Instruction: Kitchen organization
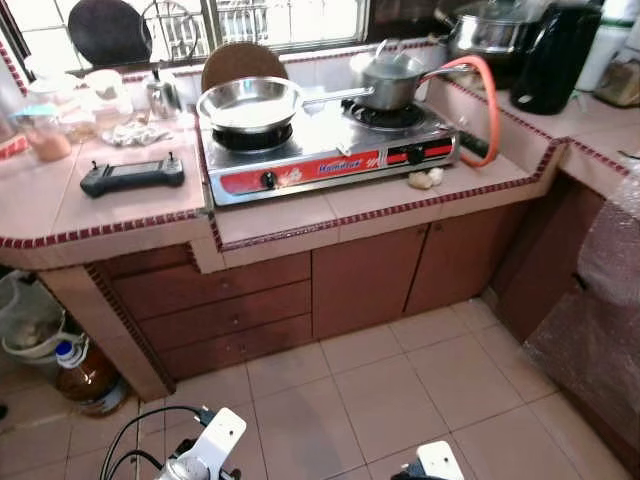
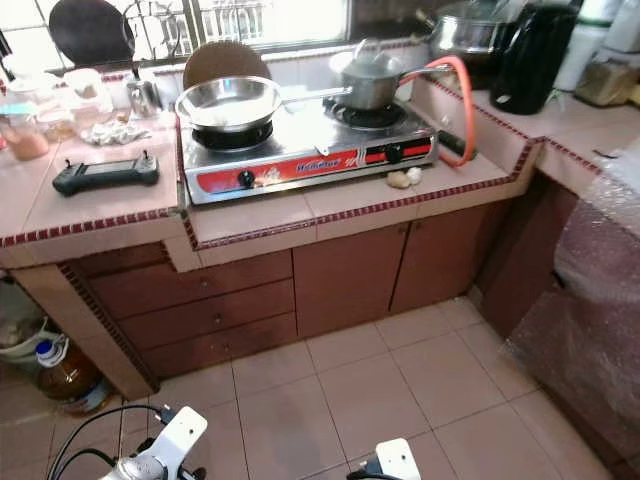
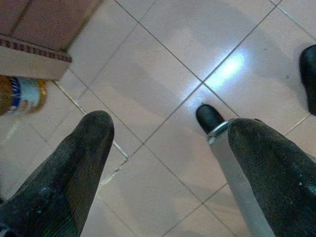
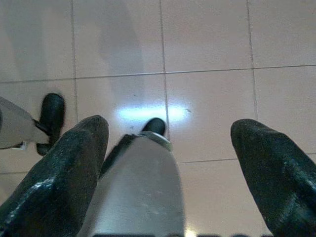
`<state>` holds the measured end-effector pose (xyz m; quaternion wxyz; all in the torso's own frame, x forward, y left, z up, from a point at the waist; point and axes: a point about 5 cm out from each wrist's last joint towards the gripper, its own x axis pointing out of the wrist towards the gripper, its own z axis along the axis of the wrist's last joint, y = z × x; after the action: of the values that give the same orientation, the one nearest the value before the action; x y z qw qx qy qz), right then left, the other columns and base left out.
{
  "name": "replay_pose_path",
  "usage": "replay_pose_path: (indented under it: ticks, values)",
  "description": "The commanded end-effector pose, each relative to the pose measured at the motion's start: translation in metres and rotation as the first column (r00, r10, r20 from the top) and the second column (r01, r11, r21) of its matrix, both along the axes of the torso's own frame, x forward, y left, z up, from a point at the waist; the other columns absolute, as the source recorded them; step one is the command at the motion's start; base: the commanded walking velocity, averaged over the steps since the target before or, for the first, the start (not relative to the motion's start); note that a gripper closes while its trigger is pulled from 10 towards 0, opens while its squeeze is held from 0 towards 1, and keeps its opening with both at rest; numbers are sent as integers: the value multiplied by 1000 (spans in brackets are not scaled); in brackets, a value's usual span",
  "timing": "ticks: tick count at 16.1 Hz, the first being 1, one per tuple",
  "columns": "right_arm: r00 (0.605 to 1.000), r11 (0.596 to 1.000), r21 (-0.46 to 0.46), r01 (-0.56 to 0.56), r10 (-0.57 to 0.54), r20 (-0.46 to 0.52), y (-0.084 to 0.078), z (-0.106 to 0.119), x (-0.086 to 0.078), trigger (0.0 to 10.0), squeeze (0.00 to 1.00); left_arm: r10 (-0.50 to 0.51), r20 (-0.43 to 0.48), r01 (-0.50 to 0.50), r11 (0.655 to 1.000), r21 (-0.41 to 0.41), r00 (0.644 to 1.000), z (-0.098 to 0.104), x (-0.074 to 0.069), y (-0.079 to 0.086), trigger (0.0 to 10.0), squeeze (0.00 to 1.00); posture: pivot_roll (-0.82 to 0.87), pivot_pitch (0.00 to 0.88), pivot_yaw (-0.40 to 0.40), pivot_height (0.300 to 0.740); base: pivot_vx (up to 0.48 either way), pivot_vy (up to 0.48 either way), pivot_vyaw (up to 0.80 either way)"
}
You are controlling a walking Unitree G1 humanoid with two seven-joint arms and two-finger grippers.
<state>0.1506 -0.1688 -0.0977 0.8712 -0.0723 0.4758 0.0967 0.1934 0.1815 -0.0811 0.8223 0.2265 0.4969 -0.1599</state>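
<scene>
A two-burner gas stove is sitting on a tiled kitchen counter as the robot is standing back from it on the floor, both arms hanging low. The left gripper and the right gripper are pointing down at the tiles, fingers spread apart and holding nothing.

On the stove's left burner a shallow steel pan is resting, its long handle reaching right toward a lidded saucepan on the right burner. To the left of the stove a black handheld device is lying flat, with jars farther back; two small pale lumps are lying just beside the stove's near right corner.

The pan is likely light, rigid and slick, and best taken by its handle; the saucepan probably weighs more, with a loose lid. The orange gas hose is curving along the stove's right side and could snag. The counter's near edge is bare, and the floor is offering open room to step in, though a wrapped bulk is crowding the right.
</scene>
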Motion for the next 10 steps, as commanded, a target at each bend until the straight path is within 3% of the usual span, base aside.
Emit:
replay_pose_path:
  ticks: [1,8,10]
  values:
    - [1000,1000,10,4,-4,15,2,2,4,10000,0,-2,-5,2,1000,-12,1000,-1,-2,1,10000,0,53,0,-9,740,0,0,0]
    - [1000,1000,7,-2,2,12,2,1,4,10000,0,0,-11,-1,1000,-28,1000,-1,-3,0,10000,0,54,0,-9,740,0,0,0]
    - [1000,1000,7,-3,3,12,2,1,4,10000,0,-1,-11,1,1000,-26,1000,-2,-4,-1,10000,0,54,0,-9,740,0,-315,0]
